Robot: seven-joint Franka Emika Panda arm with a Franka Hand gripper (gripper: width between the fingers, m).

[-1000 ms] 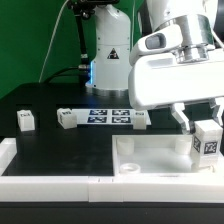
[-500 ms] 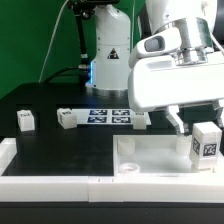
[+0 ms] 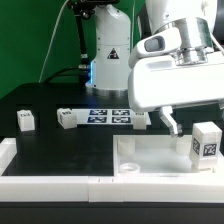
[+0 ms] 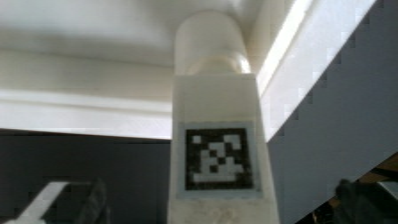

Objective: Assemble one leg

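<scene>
A leg point(image 3: 205, 143), a small white block with a black-and-white tag, stands upright on the large white tray-like piece point(image 3: 150, 158), at its corner on the exterior view's right. My gripper point(image 3: 190, 118) hangs just above and around it, open; one finger point(image 3: 168, 120) stands clear of the leg on the exterior view's left. In the wrist view the leg point(image 4: 217, 130) stands between my gripper point(image 4: 210, 205) fingers, with a gap on each side. Three more legs stand on the black table point(image 3: 25, 120), point(image 3: 66, 118), point(image 3: 140, 119).
The marker board point(image 3: 110, 115) lies flat at the back between the loose legs. The robot's base point(image 3: 108, 50) stands behind it. A white ledge point(image 3: 50, 180) runs along the front edge. The tray has a round corner hole point(image 3: 128, 167).
My visible finger has moved away from the leg toward the exterior view's left, so the jaws have opened. The leg stays standing on the tray.
</scene>
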